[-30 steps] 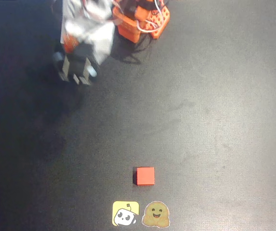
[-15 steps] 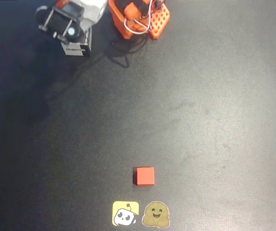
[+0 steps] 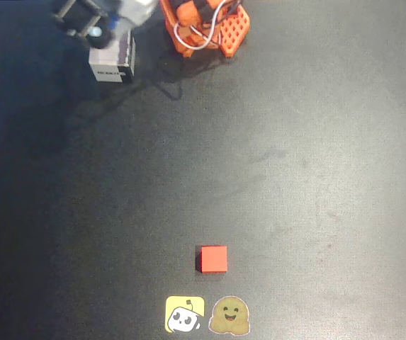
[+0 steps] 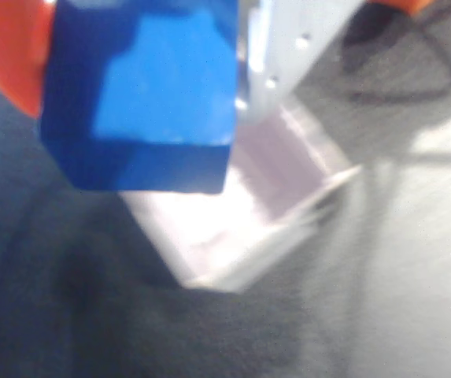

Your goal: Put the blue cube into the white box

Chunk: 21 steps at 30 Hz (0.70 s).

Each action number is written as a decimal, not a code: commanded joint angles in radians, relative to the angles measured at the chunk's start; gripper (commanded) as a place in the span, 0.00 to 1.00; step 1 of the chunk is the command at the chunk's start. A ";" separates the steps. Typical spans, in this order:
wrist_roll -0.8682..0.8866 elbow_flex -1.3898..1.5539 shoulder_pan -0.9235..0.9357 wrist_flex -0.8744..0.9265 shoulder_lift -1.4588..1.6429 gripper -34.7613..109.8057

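Note:
The wrist view shows the blue cube (image 4: 142,94) close up, held in my gripper (image 4: 142,79) between an orange finger (image 4: 5,55) on the left and a pale finger (image 4: 288,47) on the right. Under and slightly right of the cube lies the white box (image 4: 249,213), its open top facing up. Seen from overhead, the white box (image 3: 112,64) stands at the top left with its dark label facing down the picture. My gripper (image 3: 93,25) hangs just above its upper edge, and the cube is hidden there by the arm.
A red cube (image 3: 213,259) sits low in the middle of the black table (image 3: 295,177). Two stickers (image 3: 185,314) (image 3: 229,315) lie below it at the front edge. The arm's orange base (image 3: 206,25) stands at the top, right of the box.
The gripper has moved up the overhead picture towards the top left corner. The white box, covered by the arm a second ago, now shows.

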 commanded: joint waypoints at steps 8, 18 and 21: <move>0.005 0.043 0.109 -0.109 -0.069 0.24; 0.054 0.066 0.055 -0.087 -0.041 0.24; 0.060 0.126 0.049 -0.080 0.060 0.24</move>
